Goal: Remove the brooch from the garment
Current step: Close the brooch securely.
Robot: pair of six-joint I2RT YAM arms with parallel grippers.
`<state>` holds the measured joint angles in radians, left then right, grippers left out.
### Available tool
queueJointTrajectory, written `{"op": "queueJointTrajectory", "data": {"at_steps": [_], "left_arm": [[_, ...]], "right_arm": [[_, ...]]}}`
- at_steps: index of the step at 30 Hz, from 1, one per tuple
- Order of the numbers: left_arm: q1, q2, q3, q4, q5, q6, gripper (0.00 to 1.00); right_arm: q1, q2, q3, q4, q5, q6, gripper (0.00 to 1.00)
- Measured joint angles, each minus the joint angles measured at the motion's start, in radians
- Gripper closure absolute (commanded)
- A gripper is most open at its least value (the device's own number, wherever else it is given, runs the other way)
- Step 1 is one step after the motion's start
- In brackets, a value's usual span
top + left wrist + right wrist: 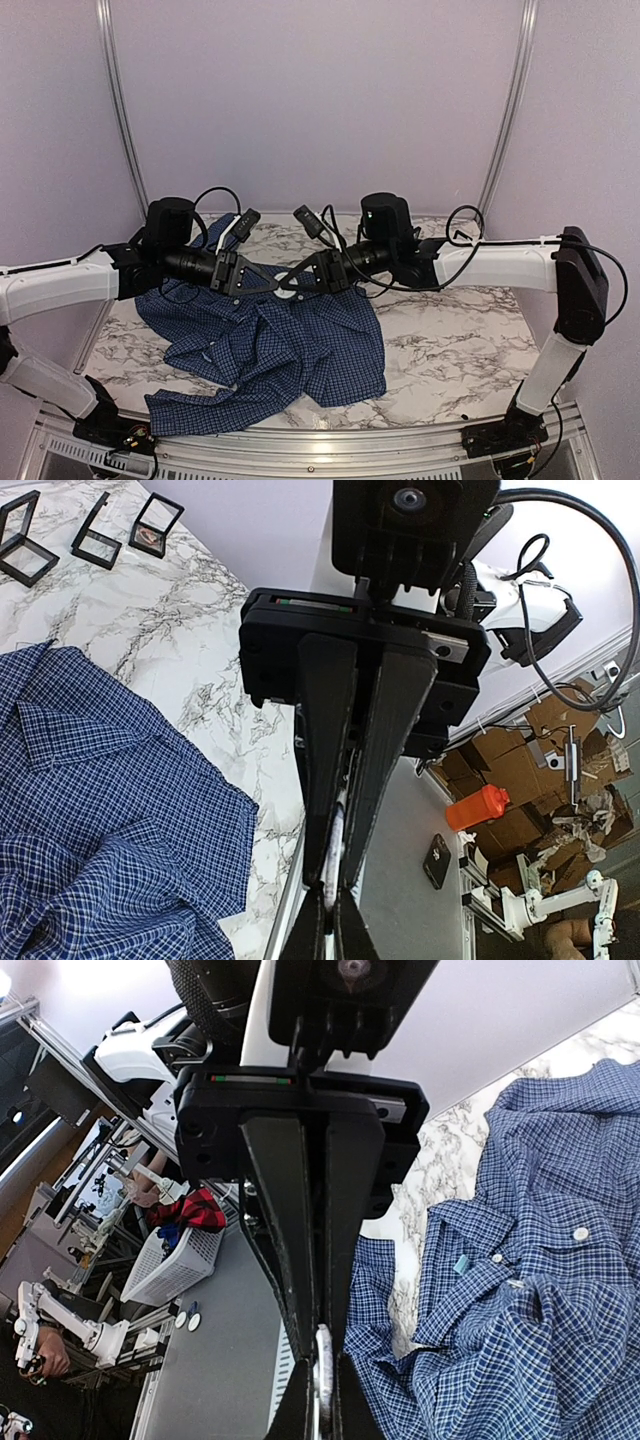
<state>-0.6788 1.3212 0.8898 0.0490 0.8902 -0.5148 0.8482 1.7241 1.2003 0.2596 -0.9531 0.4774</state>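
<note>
Blue checked cloth, a shirt (270, 350), lies crumpled on the marble table (450, 340). In the overhead view it spreads from the centre toward 7 o'clock. Its collar and pale buttons show in the right wrist view.

Above the shirt's 12 o'clock edge, the left gripper (272, 283) and the right gripper (302, 281) meet tip to tip, reaching in from 9 and 3 o'clock. Each has its fingers pressed together. A pale sliver (337, 832) shows in the slit of the left one and a silvery sliver (322, 1355) in the right one. I cannot tell what either is.

I cannot pick out the brooch in any view.

Three black frame boxes (155, 525) stand on the marble at 11 o'clock in the left wrist view, well apart from the shirt.
</note>
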Motion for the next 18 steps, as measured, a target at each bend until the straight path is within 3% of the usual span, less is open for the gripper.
{"op": "queueJointTrajectory", "data": {"at_steps": [18], "left_arm": [[0.000,-0.004,-0.007,-0.002,0.021,0.010,1.00]], "right_arm": [[0.005,0.000,0.000,-0.008,-0.014,-0.025,0.98]]}}
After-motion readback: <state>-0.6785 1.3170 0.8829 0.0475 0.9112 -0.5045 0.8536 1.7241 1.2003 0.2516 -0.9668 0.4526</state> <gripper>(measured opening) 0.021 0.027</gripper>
